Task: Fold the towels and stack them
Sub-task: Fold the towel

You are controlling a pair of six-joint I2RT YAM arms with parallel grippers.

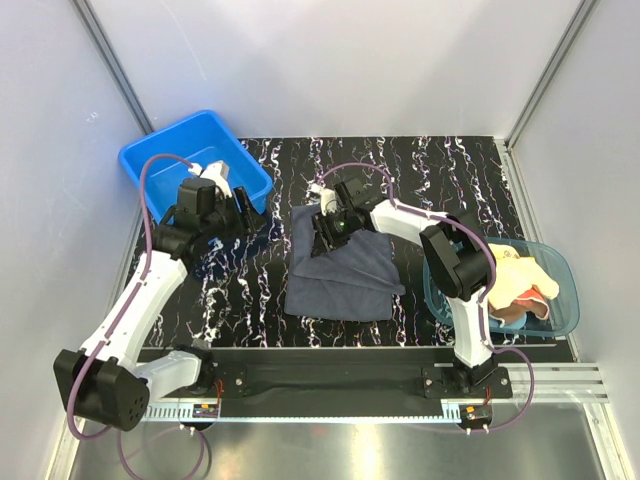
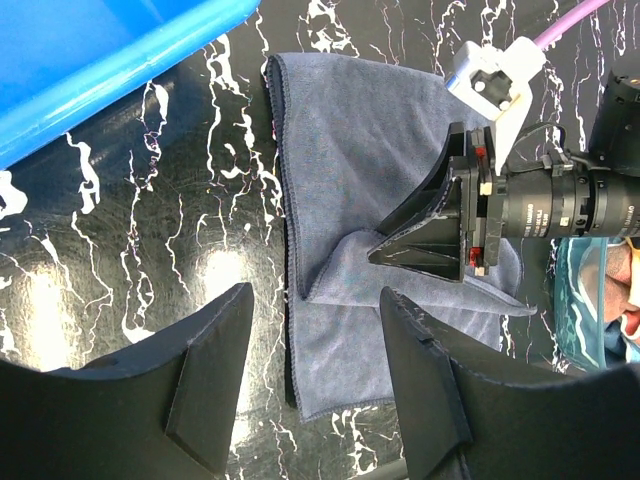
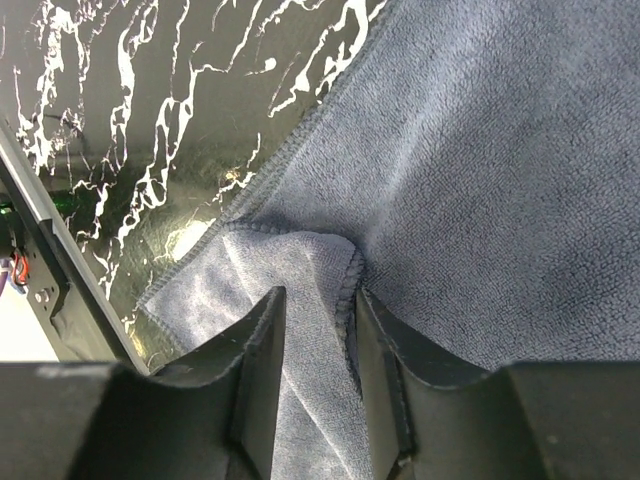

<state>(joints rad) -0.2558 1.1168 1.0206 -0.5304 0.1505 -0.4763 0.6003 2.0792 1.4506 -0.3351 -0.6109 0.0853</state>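
My rt hand (image 3: 320, 300): jaws narrow, closing around a raised fold of the grey towel (image 3: 480, 180). Only the rt wrist cam shows that, w/ the hem tucked against one finger (image 3: 385, 370). From the top, that hand (image 1: 326, 228) is just sitting on the far left part of the towel (image 1: 340, 275), jaw gap hidden.

The towel lies mid-table, partly folded, on the black marbled table (image 1: 250, 290).

My lt hand (image 2: 315, 300): jaws wide, nothing between. Its wrist cam looks down the towel's left edge and sees the rt hand (image 2: 400, 245) side-on, w/ cloth creased up at its tip.

Only the top view places the lt hand (image 1: 243, 208): beside the blue tub (image 1: 190, 155) at far left, near the towel but apart. It also shows most of the teal bowl (image 1: 572, 300) at right, w/ yellow and pink towels (image 1: 515, 275) bunched inside.
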